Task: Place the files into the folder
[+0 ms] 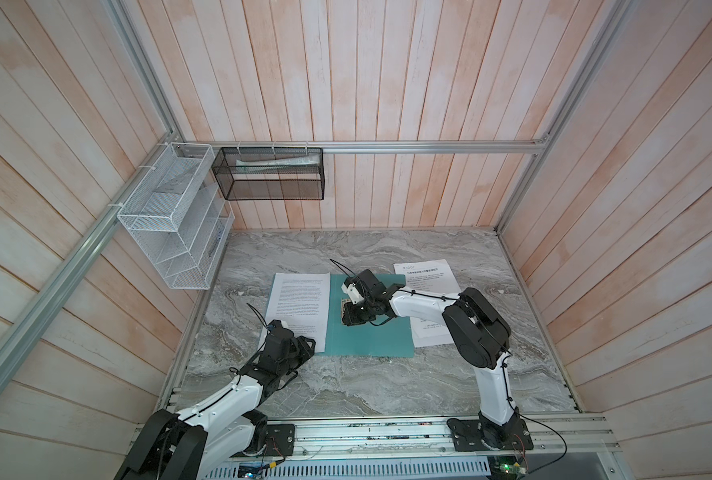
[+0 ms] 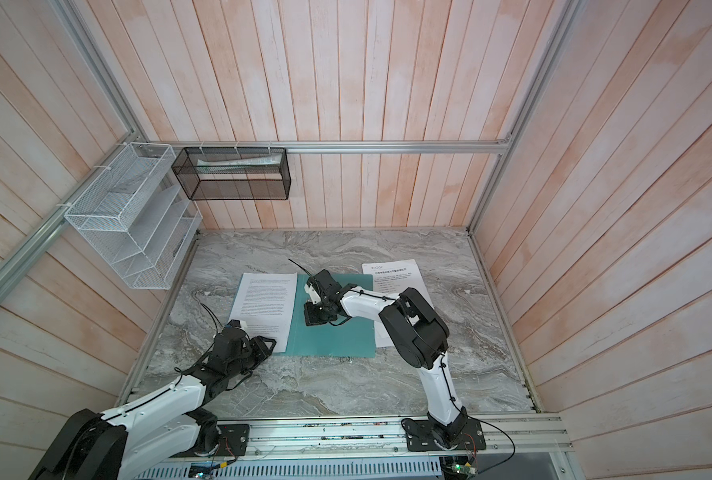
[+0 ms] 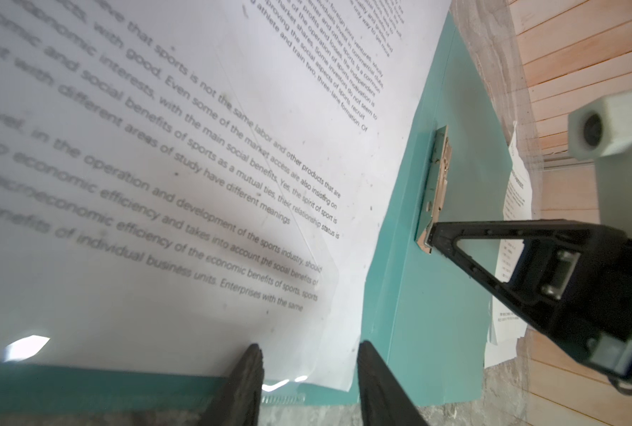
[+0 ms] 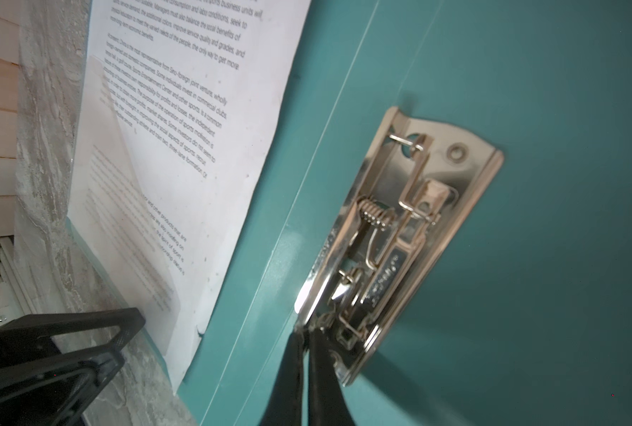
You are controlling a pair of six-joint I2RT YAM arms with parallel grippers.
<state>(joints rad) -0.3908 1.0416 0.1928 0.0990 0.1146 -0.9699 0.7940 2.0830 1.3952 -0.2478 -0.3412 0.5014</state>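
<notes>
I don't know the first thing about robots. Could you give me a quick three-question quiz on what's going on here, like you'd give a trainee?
1. True or false: the folder is closed.
2. The tips of the right gripper are together against which thing?
A. the metal clip inside the folder
B. the black mesh basket
C. the white wire rack
3. Fill the gap: in both top views, the headed sheet lies to the ____ of the folder.

Key
1. False: it lies open, with its clip showing.
2. A
3. right
</notes>
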